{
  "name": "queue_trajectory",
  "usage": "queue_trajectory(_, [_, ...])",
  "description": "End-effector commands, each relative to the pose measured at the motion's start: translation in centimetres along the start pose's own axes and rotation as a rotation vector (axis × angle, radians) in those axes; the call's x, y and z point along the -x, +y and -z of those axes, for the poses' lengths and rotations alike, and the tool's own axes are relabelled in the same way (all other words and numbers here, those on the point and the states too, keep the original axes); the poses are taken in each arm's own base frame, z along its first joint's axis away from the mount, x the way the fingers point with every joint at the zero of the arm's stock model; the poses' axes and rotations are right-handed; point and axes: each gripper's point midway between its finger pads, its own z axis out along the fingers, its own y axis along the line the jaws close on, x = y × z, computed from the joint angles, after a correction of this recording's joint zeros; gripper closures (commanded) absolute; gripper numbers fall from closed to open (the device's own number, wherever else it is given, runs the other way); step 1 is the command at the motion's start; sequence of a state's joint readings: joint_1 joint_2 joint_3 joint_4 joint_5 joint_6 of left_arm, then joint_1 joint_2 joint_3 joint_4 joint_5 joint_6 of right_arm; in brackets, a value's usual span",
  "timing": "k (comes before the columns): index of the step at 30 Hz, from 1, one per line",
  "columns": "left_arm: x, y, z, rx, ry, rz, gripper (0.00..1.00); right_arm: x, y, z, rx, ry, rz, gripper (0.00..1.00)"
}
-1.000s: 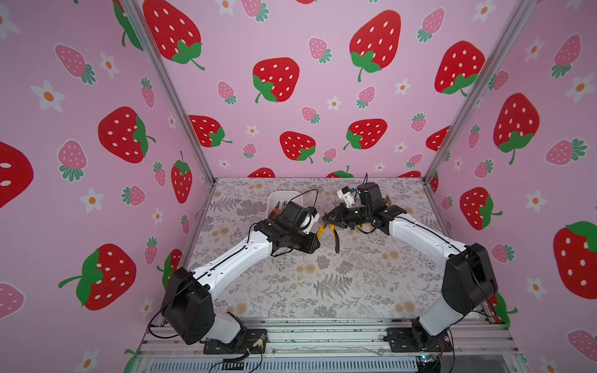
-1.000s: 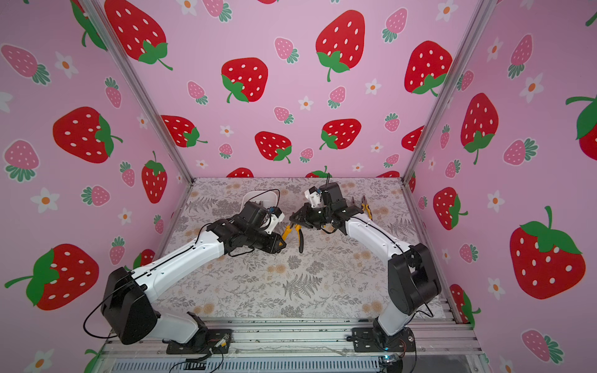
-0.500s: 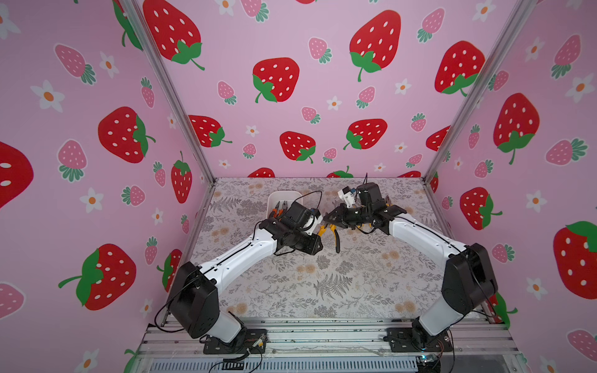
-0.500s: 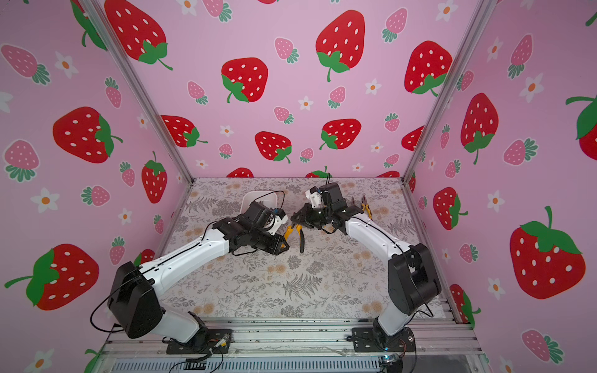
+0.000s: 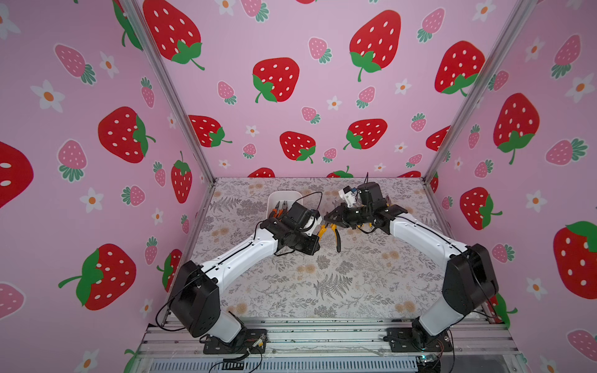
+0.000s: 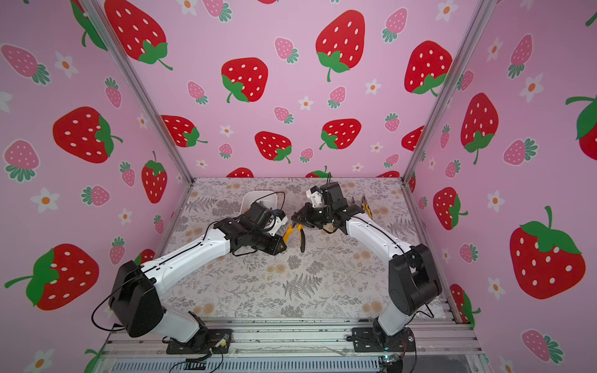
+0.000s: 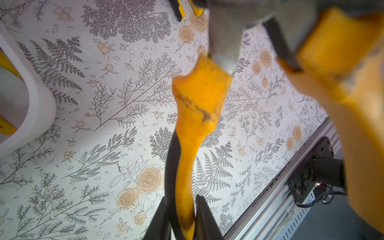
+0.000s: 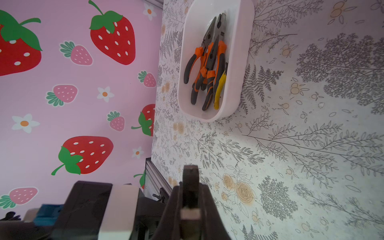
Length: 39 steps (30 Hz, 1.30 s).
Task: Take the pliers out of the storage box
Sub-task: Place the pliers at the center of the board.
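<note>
One pair of yellow-and-black pliers hangs above the middle of the table, between my two grippers. My left gripper is shut on one yellow handle. The other handle juts out free beside it. My right gripper is shut on the pliers' dark metal head. The white storage box stands at the back left, behind my left wrist. Several more pliers with orange or yellow handles lie inside it.
Another pair of pliers lies on the flowered table top at the back right, beyond my right arm. The pink strawberry walls close the table in on three sides. An aluminium rail runs along the front.
My left gripper has closed its fingers onto the yellow handle, and the left arm has shifted slightly. The right gripper and the pliers have stayed where they were.
</note>
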<state>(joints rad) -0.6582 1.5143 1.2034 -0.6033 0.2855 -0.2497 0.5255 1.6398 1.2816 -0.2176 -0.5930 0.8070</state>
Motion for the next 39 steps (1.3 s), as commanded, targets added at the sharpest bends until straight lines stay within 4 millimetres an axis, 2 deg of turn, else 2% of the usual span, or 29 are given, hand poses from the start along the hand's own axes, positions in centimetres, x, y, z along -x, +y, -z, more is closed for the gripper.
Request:
queue_trajectory(1, [0.6, -2.2, 0.7, -0.071, -0.005, -0.044, 0.85, 1.6, 3.1, 1.5, 0.082, -0.067, 0.056, 1.00])
queue_trajectory(3, [0.7, -2.2, 0.8, -0.072, -0.009, -0.046, 0.93, 1.5, 2.8, 1.3, 0.081, -0.063, 0.051, 1.00])
queue_trajectory(4, [0.8, -2.4, 0.8, -0.073, -0.009, -0.048, 1.00, 1.4, 2.7, 1.2, 0.080, -0.060, 0.046, 1.00])
queue_trajectory(12, [0.6, -2.1, 0.4, -0.021, -0.019, -0.066, 1.00, 1.6, 2.2, 1.7, 0.017, -0.064, 0.073, 0.99])
queue_trajectory(16, [1.0, -0.6, 1.0, 0.130, -0.062, -0.108, 1.00, 2.2, 1.6, 2.6, -0.090, -0.079, 0.124, 0.91])
queue_trajectory(17, [1.0, -0.4, 1.2, 0.162, -0.070, -0.119, 1.00, 2.5, 1.6, 3.0, -0.116, -0.084, 0.140, 0.87])
queue_trajectory(20, [1.3, -0.1, 1.8, 0.241, -0.117, -0.155, 1.00, 3.3, 1.7, 4.1, -0.187, -0.101, 0.182, 0.66])
queue_trajectory(22, [1.6, 0.1, 2.4, 0.295, -0.162, -0.171, 1.00, 3.8, 1.9, 4.7, -0.222, -0.111, 0.208, 0.61])
queue_trajectory(27, [2.2, 1.1, 3.7, 0.426, -0.243, -0.186, 1.00, 3.7, 1.9, 5.7, -0.284, -0.110, 0.209, 0.57])
queue_trajectory(36, [3.2, 2.4, 5.4, 0.631, -0.327, -0.194, 1.00, 1.4, 1.1, 4.2, -0.355, -0.078, 0.192, 0.49])
queue_trajectory(39, [3.2, 2.8, 5.4, 0.699, -0.312, -0.213, 1.00, 1.0, 1.3, 3.8, -0.365, -0.078, 0.196, 0.37])
